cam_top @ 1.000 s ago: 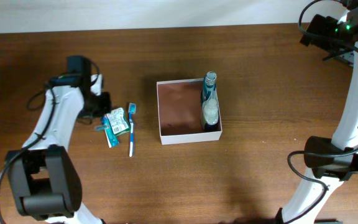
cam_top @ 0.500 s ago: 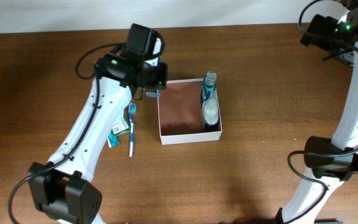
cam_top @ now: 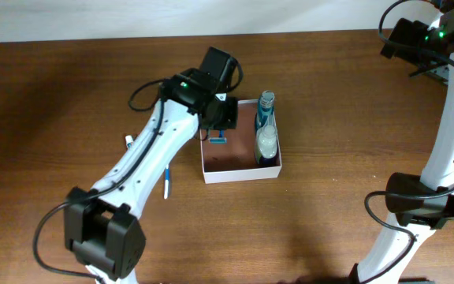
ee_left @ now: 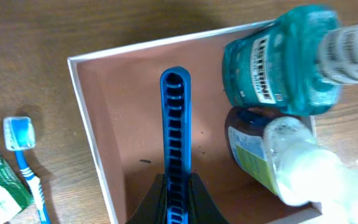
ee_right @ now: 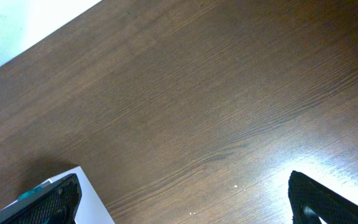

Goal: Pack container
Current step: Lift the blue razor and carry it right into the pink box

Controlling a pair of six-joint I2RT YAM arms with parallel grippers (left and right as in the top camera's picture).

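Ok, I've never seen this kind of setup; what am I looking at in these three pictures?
Two robot arms work at a brown wooden table. One picture looks down from above; the other two come from a camera on each wrist. The left claw is shut on a blue razor, above the shallow white-walled box with a reddish-brown floor. Inside it are a teal mouthwash bottle and a dark bottle with a clear top. A blue-and-white toothbrush lies on the table beside the box. The right claw is open and empty.
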